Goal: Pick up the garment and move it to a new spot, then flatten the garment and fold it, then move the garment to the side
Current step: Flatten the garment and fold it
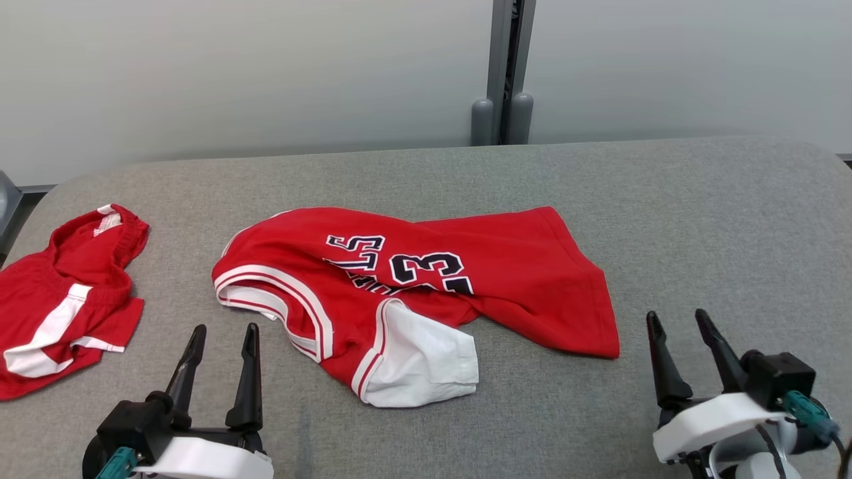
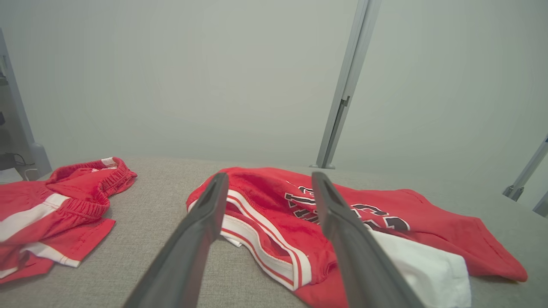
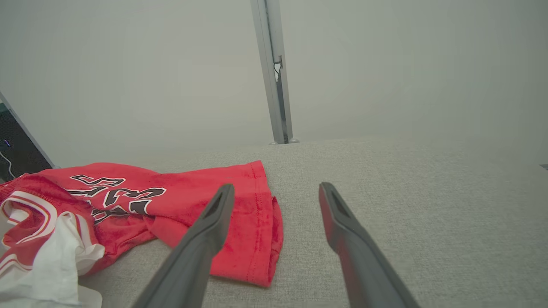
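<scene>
Head view: a red jersey [image 1: 426,279] is seen lying crumpled near the middle of the grey bench [image 1: 699,213], with its dark number and lettering turned upward and a white flap folded out at its near edge. White-and-red trim is shown along its left side. Red shorts [image 1: 60,299] with white stripes are bunched at the bench's left edge, set apart from the jersey by a strip of bare grey cloth. Behind the bench a pale wall [image 1: 233,73] is seen, split by a grey post [image 1: 504,73].

The left claw [image 1: 225,329] is held wide and empty at the lower left, near the jersey's trimmed side and not touching it; the shorts lie to its left. The right claw [image 1: 677,316] is likewise spread wide and empty at the lower right, just beside the jersey's right hem, with bare bench under it.

From the left wrist, the trimmed opening of the jersey is framed between the two fingers, the shorts off to the left. From the right wrist, the hem is seen just right of the left finger, and bare bench is seen between the fingers.
</scene>
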{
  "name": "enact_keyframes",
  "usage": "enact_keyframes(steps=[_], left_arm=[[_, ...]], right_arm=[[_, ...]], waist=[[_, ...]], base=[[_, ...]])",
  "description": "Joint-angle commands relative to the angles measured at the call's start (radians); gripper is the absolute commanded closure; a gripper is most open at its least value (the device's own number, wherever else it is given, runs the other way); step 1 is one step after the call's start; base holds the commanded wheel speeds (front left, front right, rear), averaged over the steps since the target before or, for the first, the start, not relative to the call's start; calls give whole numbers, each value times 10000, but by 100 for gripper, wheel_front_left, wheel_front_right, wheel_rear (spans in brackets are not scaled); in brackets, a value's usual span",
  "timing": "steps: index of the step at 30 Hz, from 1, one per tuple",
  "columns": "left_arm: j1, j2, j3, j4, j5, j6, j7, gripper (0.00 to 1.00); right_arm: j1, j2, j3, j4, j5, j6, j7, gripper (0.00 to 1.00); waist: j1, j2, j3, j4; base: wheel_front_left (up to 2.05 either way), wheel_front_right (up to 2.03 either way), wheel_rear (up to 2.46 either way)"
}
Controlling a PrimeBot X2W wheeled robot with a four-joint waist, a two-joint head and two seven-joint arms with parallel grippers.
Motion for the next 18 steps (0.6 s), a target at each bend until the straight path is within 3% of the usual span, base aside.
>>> enact_keyframes(steps=[1, 10, 18], left_arm=[[-103, -18, 43, 6, 50, -75, -8, 0], [-281, -253, 225, 158, 294, -397, -8, 0], [-352, -337, 372, 377, 427, -601, -8, 0]], right_arm=[[-153, -82, -17, 48, 28, 23, 35, 0], [-1362, -340, 800, 2248, 646, 23, 1753, 0], [-2177, -478, 562, 3725, 1132, 23, 3384, 0]], waist=[[0, -1, -7, 18], [0, -1, -8, 404], [0, -1, 110, 925]], base=[[0, 0, 0], [0, 0, 0], [0, 0, 0]])
